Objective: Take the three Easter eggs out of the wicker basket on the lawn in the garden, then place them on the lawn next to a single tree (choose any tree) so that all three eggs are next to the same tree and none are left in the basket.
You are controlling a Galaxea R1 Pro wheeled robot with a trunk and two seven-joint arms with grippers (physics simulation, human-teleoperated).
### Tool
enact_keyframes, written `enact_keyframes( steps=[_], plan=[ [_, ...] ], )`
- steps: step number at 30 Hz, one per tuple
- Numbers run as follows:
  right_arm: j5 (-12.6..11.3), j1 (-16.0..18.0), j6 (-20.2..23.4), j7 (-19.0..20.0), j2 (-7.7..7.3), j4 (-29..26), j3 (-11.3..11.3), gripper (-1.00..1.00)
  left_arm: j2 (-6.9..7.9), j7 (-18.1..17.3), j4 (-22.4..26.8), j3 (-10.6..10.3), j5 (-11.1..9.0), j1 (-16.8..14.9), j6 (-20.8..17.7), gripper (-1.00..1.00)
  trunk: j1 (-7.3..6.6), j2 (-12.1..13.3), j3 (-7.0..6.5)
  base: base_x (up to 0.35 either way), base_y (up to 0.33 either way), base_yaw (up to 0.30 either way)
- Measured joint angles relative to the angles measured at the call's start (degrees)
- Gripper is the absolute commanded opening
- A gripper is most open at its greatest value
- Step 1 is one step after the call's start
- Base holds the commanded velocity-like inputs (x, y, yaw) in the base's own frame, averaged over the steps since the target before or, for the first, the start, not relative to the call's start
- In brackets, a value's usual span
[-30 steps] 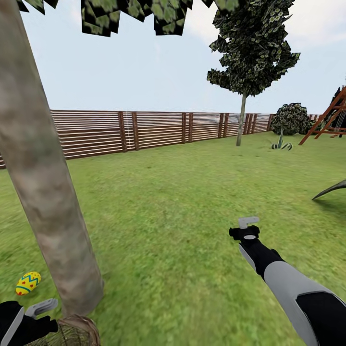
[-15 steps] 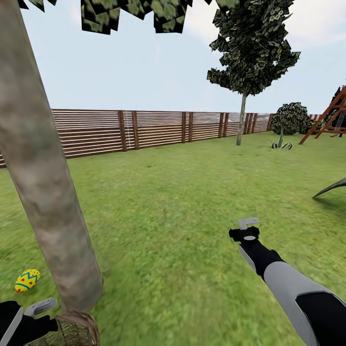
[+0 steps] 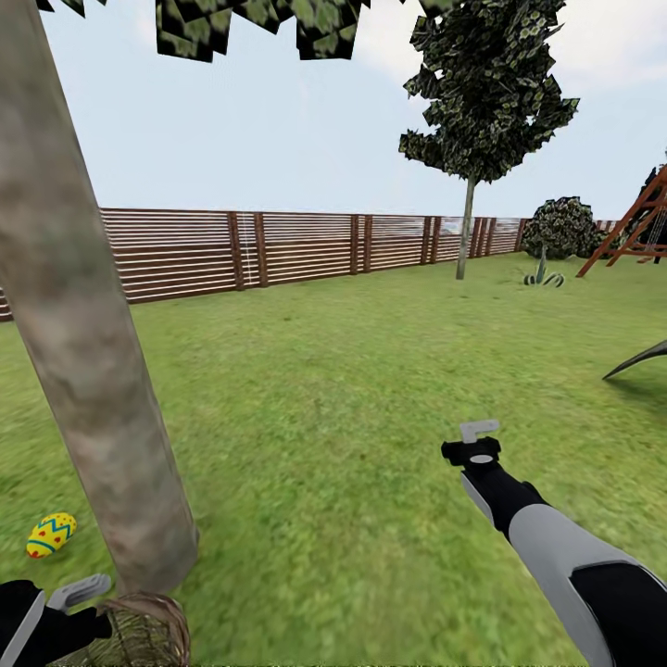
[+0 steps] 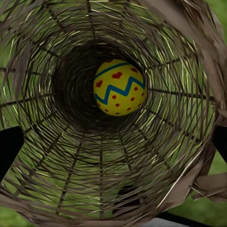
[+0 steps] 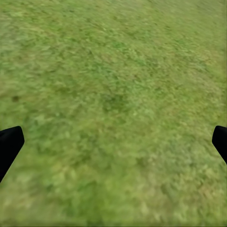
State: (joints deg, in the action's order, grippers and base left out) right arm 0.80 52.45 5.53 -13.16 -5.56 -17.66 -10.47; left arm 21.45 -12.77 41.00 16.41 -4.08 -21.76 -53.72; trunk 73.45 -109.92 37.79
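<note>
Wicker basket (image 3: 139, 635), left tool (image 3: 79, 593) open over its mouth, holds one egg (image 4: 119, 87); right tool (image 3: 479, 431), fingers apart, hangs over open lawn (image 3: 352, 389).

Flat, even daylight is washing everything, with no glare and barely any cast shadows. Grass (image 5: 113, 113) is rendering soft and smeared in the right wrist view. Basket (image 4: 42, 118) weave is staying sharp, its depths going dark.

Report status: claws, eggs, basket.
Left claw at basket rim, open. Right claw open over lawn, empty. One egg on grass beside tree; one egg inside basket. Nothing in the way.
</note>
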Motion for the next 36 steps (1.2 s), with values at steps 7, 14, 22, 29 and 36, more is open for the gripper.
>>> enact_keyframes(
  steps=[7, 14, 22, 29, 36],
  plan=[
    [0.11, 0.0, 0.0, -0.07, 0.07, 0.7, -0.05, 1.0, 0.09, 0.0, 0.38, 0.0, 0.0, 0.0, 0.0, 1.0, 1.54, -2.81, 1.26, 0.0, 0.0, 0.0],
    [0.14, 0.0, 0.0, -0.07, 0.13, 0.82, -0.05, 1.0, 0.03, 0.0, 0.61, 0.0, 0.0, 0.0, 0.0, 1.0, 3.08, -5.62, 2.51, 0.0, 0.0, 0.0],
    [0.14, 0.0, 0.0, -0.07, 0.08, 0.83, -0.05, 1.0, -0.11, 0.0, 0.62, 0.0, 0.0, 0.0, 0.0, 1.0, 4.83, -8.83, 3.95, 0.0, 0.0, 0.0],
    [0.07, 0.0, 0.0, -0.07, 0.07, 0.83, -0.05, 1.0, -0.26, 0.0, 0.62, 0.0, -0.01, 0.0, 0.0, 1.0, 6.37, -11.63, 5.21, 0.0, 0.0, 0.0],
    [0.07, 0.0, 0.0, -0.06, 0.06, 0.83, -0.05, 1.0, -0.1, -0.16, 1.77, 0.38, -0.07, 0.0, 1.7, 1.0, 7.91, -14.44, 6.46, 0.0, 0.0, 0.0]
  ],
)
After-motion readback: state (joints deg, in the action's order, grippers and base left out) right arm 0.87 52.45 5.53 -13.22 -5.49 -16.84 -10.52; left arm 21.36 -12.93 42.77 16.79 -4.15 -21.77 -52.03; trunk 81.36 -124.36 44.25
